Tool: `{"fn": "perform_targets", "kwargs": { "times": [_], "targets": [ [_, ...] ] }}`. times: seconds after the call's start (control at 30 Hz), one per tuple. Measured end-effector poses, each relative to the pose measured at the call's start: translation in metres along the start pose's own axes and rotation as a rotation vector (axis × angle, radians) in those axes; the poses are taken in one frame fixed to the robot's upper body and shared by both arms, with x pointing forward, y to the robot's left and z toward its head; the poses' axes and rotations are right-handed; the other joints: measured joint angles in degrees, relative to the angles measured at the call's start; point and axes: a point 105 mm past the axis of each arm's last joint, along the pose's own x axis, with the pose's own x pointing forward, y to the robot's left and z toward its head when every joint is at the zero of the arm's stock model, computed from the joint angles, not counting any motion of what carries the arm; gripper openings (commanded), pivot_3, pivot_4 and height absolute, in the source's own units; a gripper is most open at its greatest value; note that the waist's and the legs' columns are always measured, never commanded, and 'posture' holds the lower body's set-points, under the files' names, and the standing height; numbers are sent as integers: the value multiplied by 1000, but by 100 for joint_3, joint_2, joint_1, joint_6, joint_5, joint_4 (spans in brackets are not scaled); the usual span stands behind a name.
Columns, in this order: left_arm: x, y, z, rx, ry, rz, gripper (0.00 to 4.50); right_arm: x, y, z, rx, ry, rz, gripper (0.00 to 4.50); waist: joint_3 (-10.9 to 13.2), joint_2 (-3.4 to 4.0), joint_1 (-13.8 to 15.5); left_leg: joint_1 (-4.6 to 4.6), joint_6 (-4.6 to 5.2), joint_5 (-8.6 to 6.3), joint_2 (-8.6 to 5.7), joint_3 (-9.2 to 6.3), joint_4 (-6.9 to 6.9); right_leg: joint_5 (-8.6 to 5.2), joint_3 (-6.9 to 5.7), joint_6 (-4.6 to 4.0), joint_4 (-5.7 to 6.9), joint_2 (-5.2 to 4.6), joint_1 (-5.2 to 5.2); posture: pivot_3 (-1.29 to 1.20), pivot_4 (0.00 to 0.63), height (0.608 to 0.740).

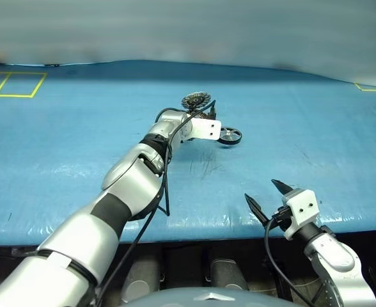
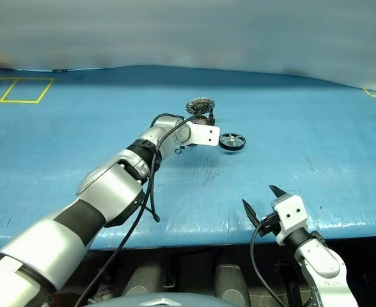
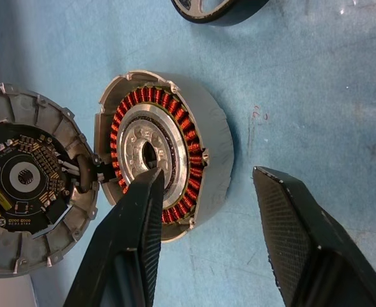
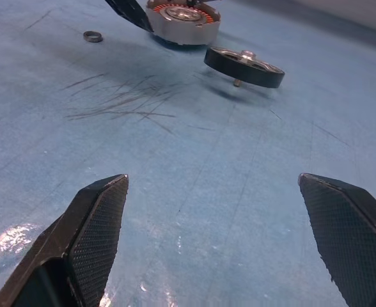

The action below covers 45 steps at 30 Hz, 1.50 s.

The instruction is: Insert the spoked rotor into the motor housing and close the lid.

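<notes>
The motor housing [image 3: 207, 134] sits on the blue table, its copper windings showing around a silver centre. Its lid [image 3: 28, 185] stands swung open at the housing's far side, inner face with a dark board showing; in the left eye view the lid [image 1: 195, 100] rises behind the gripper. The spoked rotor [image 1: 230, 135] rests on the table just right of the housing. My left gripper [image 3: 207, 176] is partly open, closing, and straddles the housing's wall, one finger [image 3: 130, 236] over the centre, the other outside. My right gripper [image 1: 265, 192] hangs open near the table's front edge, nothing in it.
A small black O-ring [image 2: 177, 151] lies on the table left of the housing, near the left forearm. Yellow tape marks [image 1: 12, 84] sit at the far left corner. The table's front edge [image 1: 226, 230] runs just behind the right gripper.
</notes>
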Motion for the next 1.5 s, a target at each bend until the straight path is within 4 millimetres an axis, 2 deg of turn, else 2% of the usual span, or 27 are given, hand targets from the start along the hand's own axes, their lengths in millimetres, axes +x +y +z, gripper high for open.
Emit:
{"fn": "perform_targets", "kwargs": {
  "times": [0.2, 0.3, 0.43, 0.57, 0.67, 0.77, 1.23, 1.5],
  "targets": [
    [3, -5, -7, -17, 20, 9, 2258, -5, 3, 3, 12, -11, -29, 4500, 0, 0, 0, 0, 0, 0, 1, 0, 0, 0, 0, 0, -1, -1, -1, 0, 150, 740],
    [5, -11, -13, -34, 38, -5, 1717, -7, 5, 7, 7, -22, -35, 4500, 0, 0, 0, 0, 0, 0, 1, 0, 0, 0, -1, 0, 0, 0, -1, 0, 150, 740],
    [5, -10, -15, -36, 45, 9, 494, -9, 6, 11, -5, -32, -44, 4500, -1, 2, 0, 1, -1, -1, 1, 0, 0, 0, -1, 0, -1, -3, 0, 0, 150, 740],
    [5, -9, -16, -34, 48, 14, 494, -10, 6, 12, -13, -30, -48, 4500, -2, 3, 1, 1, -1, -1, 1, 0, 0, 0, -1, 0, 0, -2, 0, 0, 150, 740],
    [4, -9, -16, -32, 47, 16, 33, -11, 8, 9, -11, -18, -48, 4500, -2, 3, 1, 1, -1, -1, 1, 0, 0, -1, -1, 0, -1, -3, 0, 0, 150, 740],
    [6, -14, -18, -37, 51, -1, 33, -10, 8, 10, -7, -22, -53, 4500, -1, 2, -20, -2, -1, -1, 2, 5, 0, 0, -1, 0, 2, -4, -6, 0, 150, 740],
    [4, -10, -22, -9, 55, 13, 33, 0, 8, 16, -17, -55, -39, 4500, -2, 3, 3, -2, -1, -1, 2, 6, 0, -1, -4, -1, 2, -6, -6, 0, 150, 740],
    [1, -6, -7, 79, -15, -27, 33, 13, 6, 12, -16, -59, -21, 4500, -2, 2, 32, -21, -1, -1, -2, 8, 0, 0, -3, -3, 0, -6, -23, 0, 150, 740]
  ]
}}
